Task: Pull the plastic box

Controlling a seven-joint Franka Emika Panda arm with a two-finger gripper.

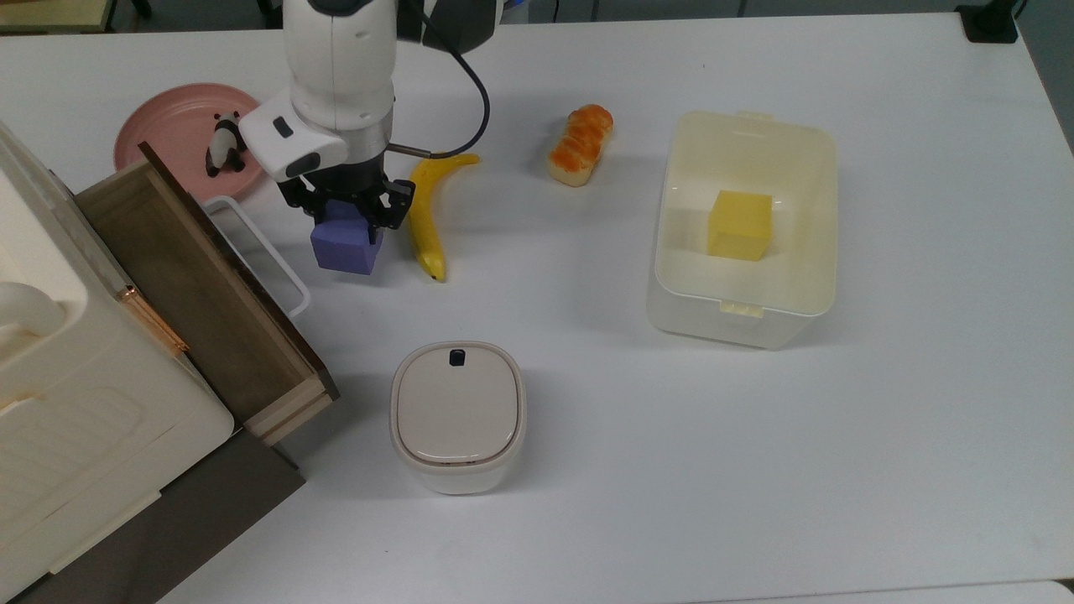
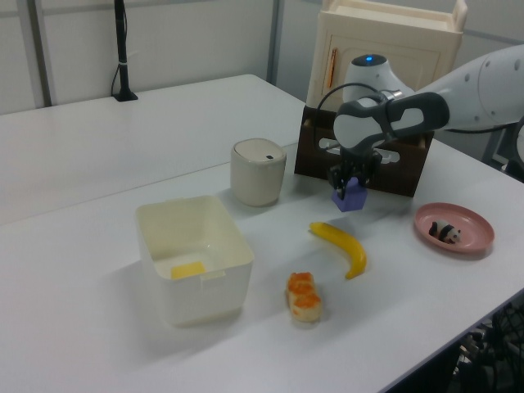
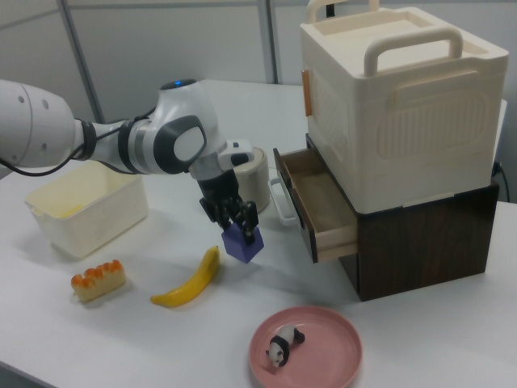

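Tool (image 1: 347,220) clamped on purple cube (image 1: 346,245) — lifted off table (image 1: 587,436), beside banana (image 1: 425,214), plastic box (image 1: 747,226) well apart

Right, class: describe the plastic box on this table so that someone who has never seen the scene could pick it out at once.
Start at the white table and go to the top view's right, far from the stacked drawer cabinet. The plastic box stands there, a tall, open, cream-white rectangular tub with a yellow block inside. Unlike the smaller lidded bin, it has no lid.
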